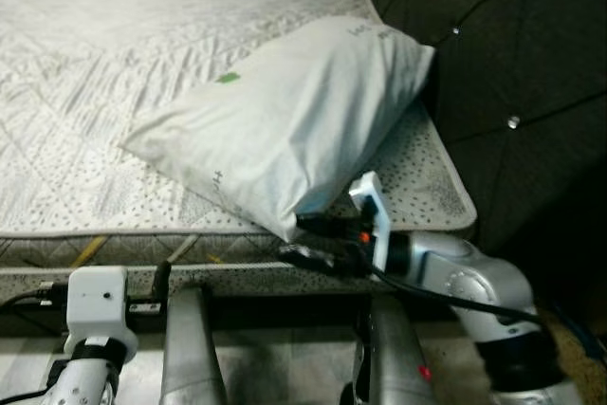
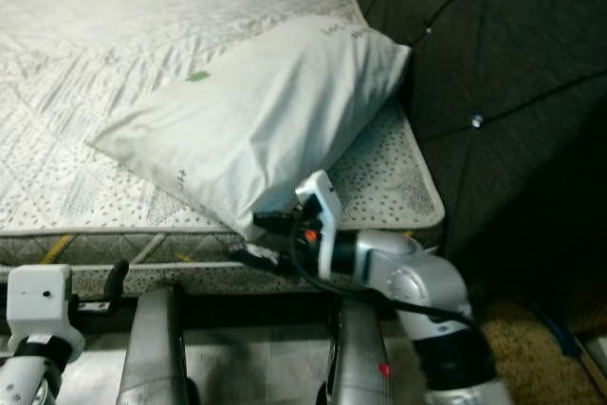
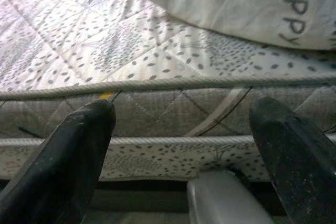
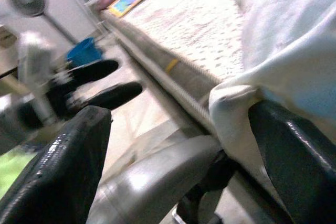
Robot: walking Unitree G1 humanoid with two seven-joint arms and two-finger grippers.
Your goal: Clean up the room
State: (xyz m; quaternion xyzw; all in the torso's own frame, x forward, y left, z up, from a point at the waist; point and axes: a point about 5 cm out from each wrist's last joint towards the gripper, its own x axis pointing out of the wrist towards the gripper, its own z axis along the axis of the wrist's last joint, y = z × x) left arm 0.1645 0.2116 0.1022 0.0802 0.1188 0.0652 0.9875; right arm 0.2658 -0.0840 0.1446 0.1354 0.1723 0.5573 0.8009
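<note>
Right now the pillow [image 1: 285,125] is lying on the mattress [image 1: 114,73] at its right side, close to the dark tufted headboard [image 1: 512,82], with its long axis running diagonally from the near-left toward the far-right, and its near corner is overhanging the mattress edge. That corner is what the coming move looks to be turning on: the right gripper [image 1: 305,239] is reaching in from the right at the near edge, its black fingers parted one above the other, and in the right wrist view the pillow's hanging corner is sitting between the two spread fingers [image 4: 294,156], touching or nearly touching one of them but not yet clamped. The right arm is plainly the nearer one. The left gripper [image 3: 184,145] is waiting well to the left and lower, pointing at the mattress side with its fingers wide apart and nothing between them; the pillow is lying farther in and to the right of it.
</note>
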